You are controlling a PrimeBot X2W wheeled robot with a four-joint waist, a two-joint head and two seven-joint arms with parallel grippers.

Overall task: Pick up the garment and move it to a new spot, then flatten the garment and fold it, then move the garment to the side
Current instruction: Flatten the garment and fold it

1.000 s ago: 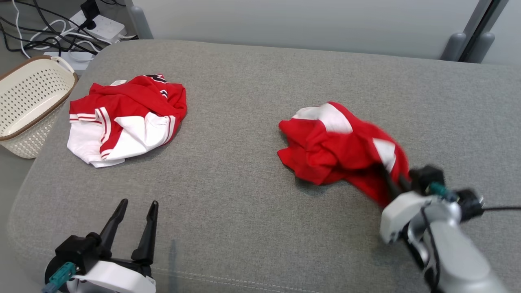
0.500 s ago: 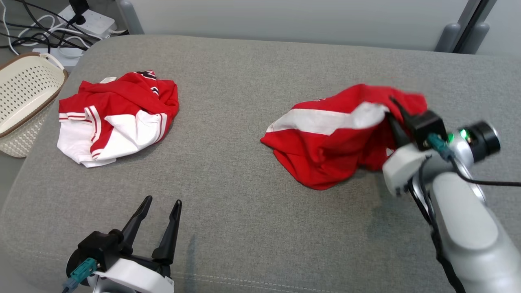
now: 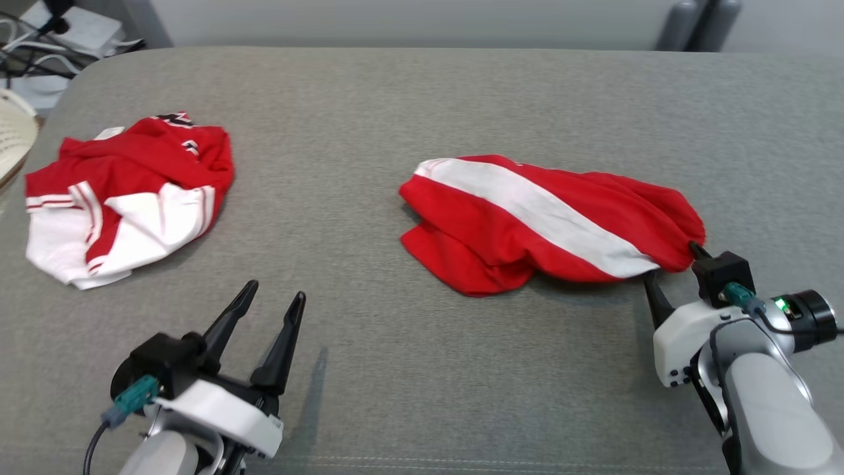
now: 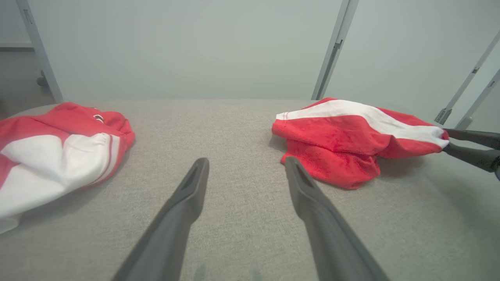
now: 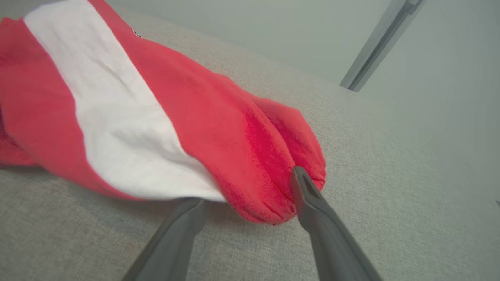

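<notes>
The garment [image 3: 541,218] [image 4: 343,144] [image 5: 156,117], red with a broad white stripe, lies bunched on the grey padded surface [image 3: 395,369], right of centre. My right gripper [image 3: 669,261] [image 5: 246,185] is at its right end, open, and the cloth's rounded red tip rests between the spread fingers. The left wrist view shows that gripper [image 4: 447,139] at the far right, touching the cloth. My left gripper [image 3: 277,290] [image 4: 246,160] hovers open and holding nothing near the front edge, well left of the garment.
A second red and white garment [image 3: 125,198] [image 4: 50,156] lies crumpled at the far left. A cream basket [image 3: 13,132] and a power strip with cables [image 3: 66,26] sit beyond the left edge. Bare surface separates the two garments.
My right gripper, shut on the garment a moment ago, has drawn it rightward, laid it down stretched out, and opened. The camera has turned, shifting everything left. The left gripper stays open.
</notes>
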